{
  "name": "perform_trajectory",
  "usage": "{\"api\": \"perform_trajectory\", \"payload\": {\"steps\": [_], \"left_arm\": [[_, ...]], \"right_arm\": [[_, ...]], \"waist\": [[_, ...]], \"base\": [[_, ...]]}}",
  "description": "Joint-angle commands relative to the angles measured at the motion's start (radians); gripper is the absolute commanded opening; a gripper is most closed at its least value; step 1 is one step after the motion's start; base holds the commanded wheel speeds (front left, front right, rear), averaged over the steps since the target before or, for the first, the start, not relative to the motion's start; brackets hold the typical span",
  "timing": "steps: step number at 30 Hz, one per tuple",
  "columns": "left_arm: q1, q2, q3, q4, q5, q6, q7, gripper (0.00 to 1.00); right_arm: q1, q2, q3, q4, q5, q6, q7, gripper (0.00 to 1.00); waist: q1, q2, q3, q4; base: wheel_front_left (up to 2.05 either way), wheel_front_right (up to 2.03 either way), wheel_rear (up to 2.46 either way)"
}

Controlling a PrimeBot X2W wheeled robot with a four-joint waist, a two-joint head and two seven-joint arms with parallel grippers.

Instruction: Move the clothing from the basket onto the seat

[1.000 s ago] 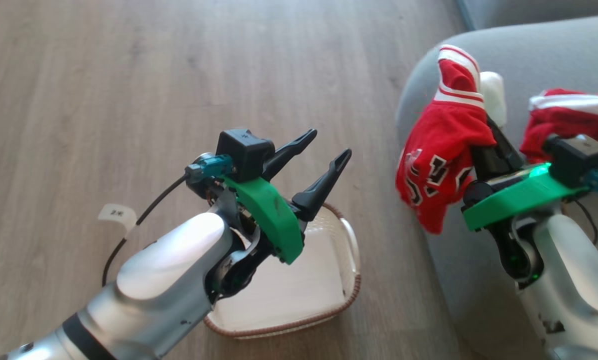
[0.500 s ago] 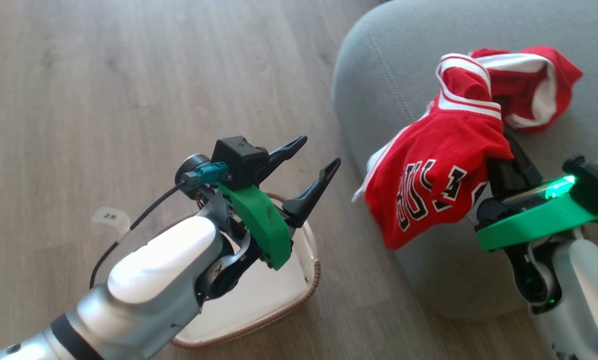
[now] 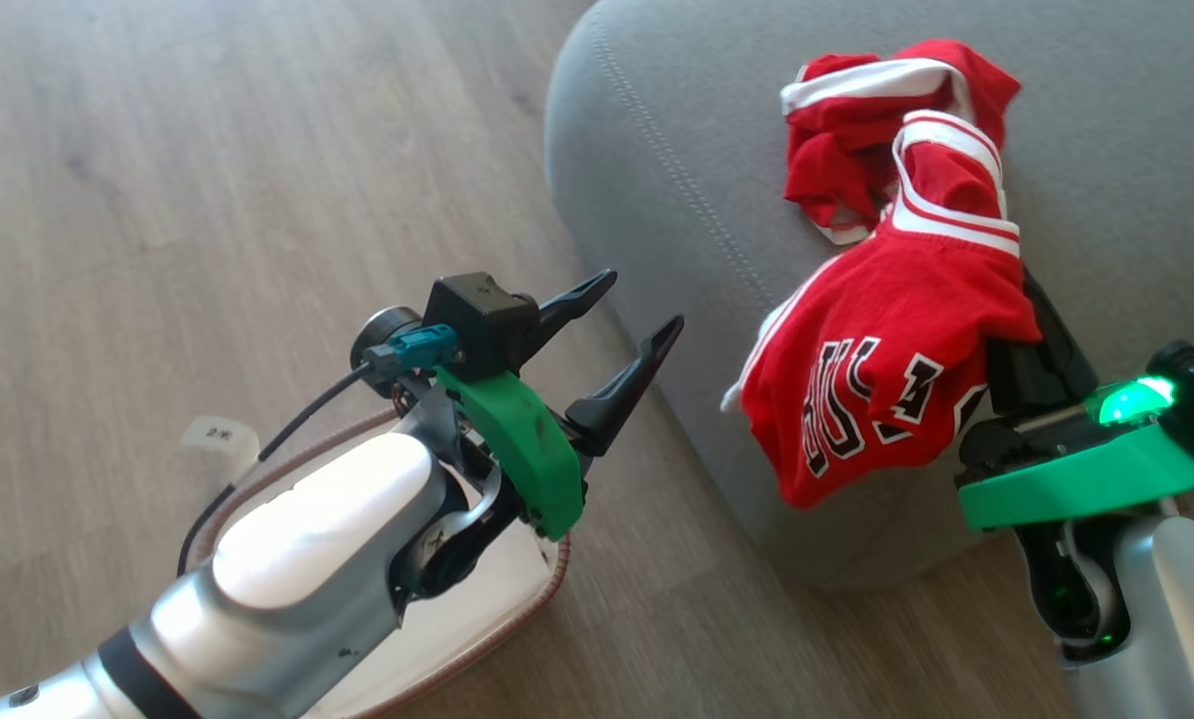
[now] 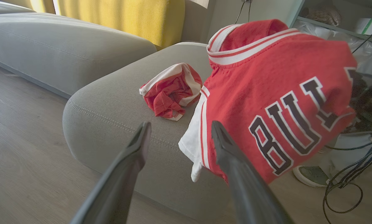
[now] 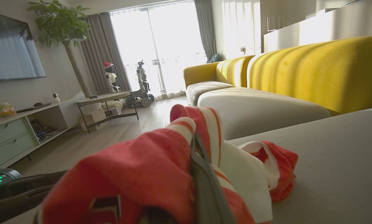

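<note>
Cam's panned; jersey (image 3: 887, 369) now further in over the seat (image 3: 677, 150), just beside the balled garment (image 3: 837, 150). R gripper (image 3: 1046, 350) clenched on its bunched upper part, L gripper (image 3: 645, 300) released above the basket (image 3: 547, 569). Cloth looks light, floppy, so you grab bunched folds, not edges.

We found the basket (image 3: 553, 574) on the floor (image 3: 208, 180) at seven o'clock and the seat (image 3: 677, 200) at one. A jersey (image 3: 887, 369) hung over its near edge, with a second garment (image 3: 842, 150) on it just behind.
</note>
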Motion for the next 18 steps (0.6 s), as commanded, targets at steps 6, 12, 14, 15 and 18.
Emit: {"api": "perform_trajectory", "payload": {"steps": [6,12,14,15,18], "left_arm": [[-0.059,0.031,0.039,-0.041,0.015,0.008,0.002,1.0],[-0.068,0.033,0.036,-0.047,0.018,0.01,0.007,1.0],[-0.073,0.034,0.035,-0.05,0.019,0.008,0.009,1.0],[-0.073,0.034,0.035,-0.05,0.019,0.008,0.009,1.0],[-0.083,0.033,0.035,-0.055,0.019,0.005,0.014,1.0]], "right_arm": [[-0.019,-0.004,0.011,-0.071,-0.002,0.007,0.003,0.0],[-0.057,-0.019,0.006,-0.082,-0.003,0.007,0.012,0.0],[-0.092,-0.03,0.007,-0.079,0.005,0.007,0.019,0.0],[-0.092,-0.03,0.007,-0.079,0.005,0.007,0.019,0.0],[-0.162,-0.06,0.009,-0.058,0.024,0.007,0.028,0.0]], "waist": [[0.0,-0.0001,0.026,-0.051],[0.0,-0.0001,0.043,-0.056],[0.0,-0.0001,0.052,-0.053],[0.0,-0.0001,0.052,-0.053],[0.0,-0.0001,0.069,-0.042]], "base": [[0.0,0.0,0.0],[0.0,0.0,0.0],[0.0,0.0,0.0],[0.0,0.0,0.0],[0.0,0.0,0.0]]}}
